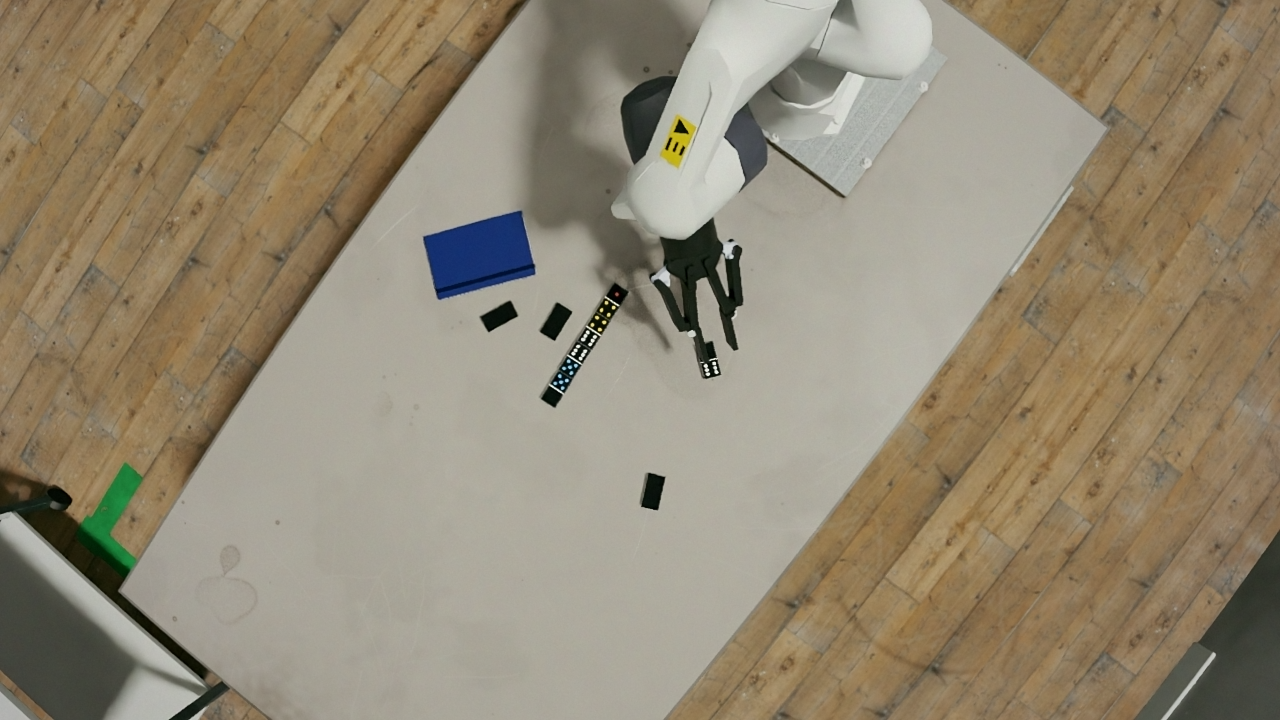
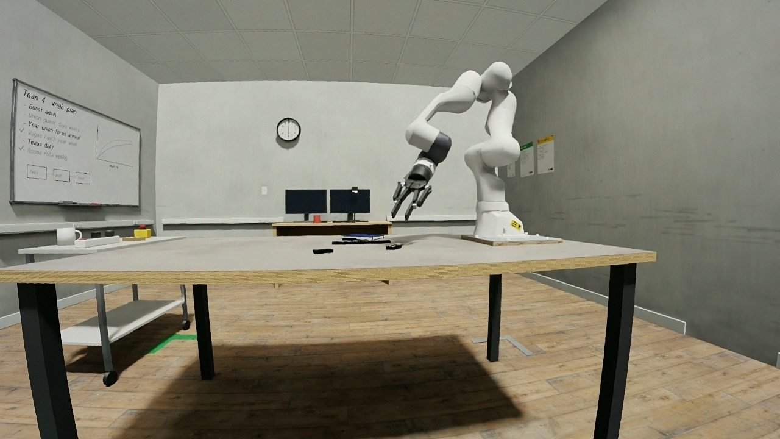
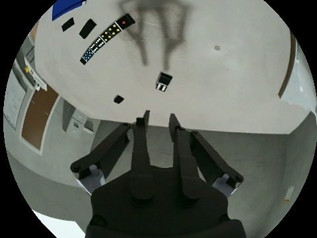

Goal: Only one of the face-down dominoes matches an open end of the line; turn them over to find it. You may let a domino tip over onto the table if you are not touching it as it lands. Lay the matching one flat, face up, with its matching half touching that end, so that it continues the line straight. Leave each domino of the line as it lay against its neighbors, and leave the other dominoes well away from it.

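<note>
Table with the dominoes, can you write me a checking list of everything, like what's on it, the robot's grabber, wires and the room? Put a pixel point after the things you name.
surface: grey table (image 1: 358, 447) (image 2: 218, 257) (image 3: 231, 99), faint stains
job's things: domino line (image 1: 581, 349) (image 2: 361, 242) (image 3: 105, 35), ends blank and one red dot; blank-and-six domino (image 1: 710, 368) (image 2: 393, 246) (image 3: 162, 86) face up, apart; three face-down dominoes (image 1: 653, 491) (image 2: 322, 250) (image 3: 119, 99)
clutter: flat blue thing (image 1: 479, 254) (image 2: 362, 236) (image 3: 67, 7)
grippers: gripper (image 1: 718, 351) (image 2: 400, 216) (image 3: 160, 114) above the table, fingers apart, holding nothing
cables: nothing seen
surroundings: wall clock (image 2: 288, 130), two monitors (image 2: 306, 201)

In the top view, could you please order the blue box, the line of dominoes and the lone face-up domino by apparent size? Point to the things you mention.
1. Blue box (image 1: 478, 253) (image 3: 67, 7)
2. Line of dominoes (image 1: 584, 345) (image 3: 105, 37)
3. Face-up domino (image 1: 710, 368) (image 3: 162, 86)
</note>
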`<state>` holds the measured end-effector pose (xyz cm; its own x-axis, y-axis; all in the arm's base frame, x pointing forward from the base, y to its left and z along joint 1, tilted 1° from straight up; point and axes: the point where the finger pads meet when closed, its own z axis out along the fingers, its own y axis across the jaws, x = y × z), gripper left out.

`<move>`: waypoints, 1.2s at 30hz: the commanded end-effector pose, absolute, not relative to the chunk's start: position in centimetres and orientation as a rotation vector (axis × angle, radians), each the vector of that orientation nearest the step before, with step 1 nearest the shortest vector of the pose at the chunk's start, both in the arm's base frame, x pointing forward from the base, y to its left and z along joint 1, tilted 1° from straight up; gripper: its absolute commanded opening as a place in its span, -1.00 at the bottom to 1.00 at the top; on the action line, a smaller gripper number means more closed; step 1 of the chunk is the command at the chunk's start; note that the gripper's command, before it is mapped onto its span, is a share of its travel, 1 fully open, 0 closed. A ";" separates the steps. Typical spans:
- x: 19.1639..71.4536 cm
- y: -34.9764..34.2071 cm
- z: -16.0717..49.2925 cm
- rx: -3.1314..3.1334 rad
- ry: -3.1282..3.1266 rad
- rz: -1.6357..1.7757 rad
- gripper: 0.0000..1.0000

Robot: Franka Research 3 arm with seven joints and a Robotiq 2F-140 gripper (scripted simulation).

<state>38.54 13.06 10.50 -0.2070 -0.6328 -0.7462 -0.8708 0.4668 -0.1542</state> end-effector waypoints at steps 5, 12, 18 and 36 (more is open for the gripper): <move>39.1 11.5 9.2 -1.220 2.286 0.320 -0.33; 39.7 12.2 9.5 -1.290 2.398 0.233 -0.33; 40.3 13.0 9.6 -1.374 2.449 0.147 -0.33; 41.2 14.1 9.4 -1.485 2.555 0.002 -0.33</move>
